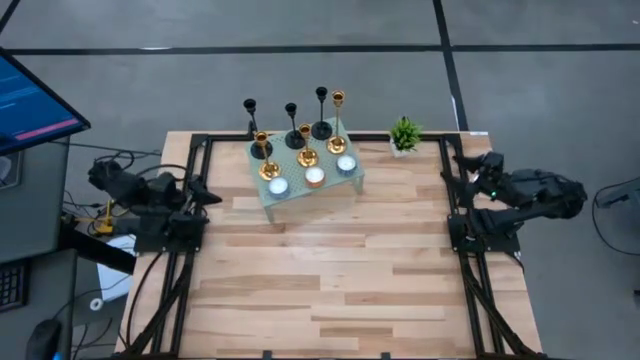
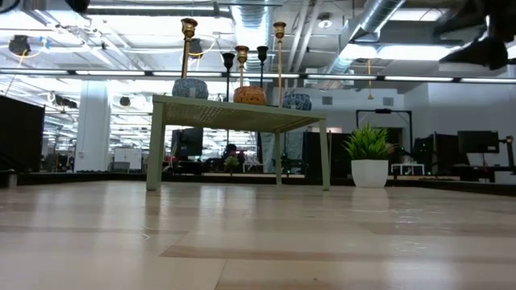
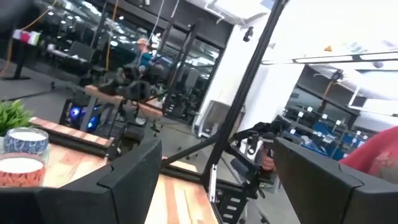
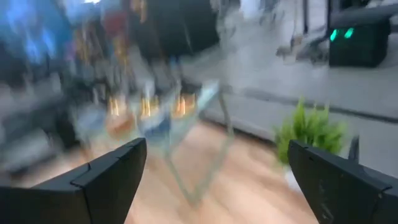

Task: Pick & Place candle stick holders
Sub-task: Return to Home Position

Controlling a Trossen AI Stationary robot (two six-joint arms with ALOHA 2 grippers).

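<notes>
We see both arms folded at the sides of the table, well apart from the display. The left gripper (image 1: 205,190) sits at the left edge and the right gripper (image 1: 466,165) at the right edge. In each wrist view the fingers stand wide apart with nothing between them. We judge this a parked pose that leaves the middle free and keeps the arms off the arrangement.

The candle stick holders (image 1: 296,138) stand upright together on a small pale green shelf (image 1: 290,200) at the far middle of the table. The slim black ones are toward the far side, with the gold ones (image 1: 307,157) among and just nearer than them. Three round candles (image 1: 314,177) line the shelf's near edge, probably so the low pieces are not hidden behind the tall ones. To us the placing looks finished.

A potted plant (image 1: 404,135) stands just right of the shelf. The wooden table (image 1: 330,280) is pale planking, flat, with black frame rails along both sides. A monitor (image 1: 30,100) glows off its left side. Beyond, the low view shows an open hall with ceiling pipes, strip lights and desks.
</notes>
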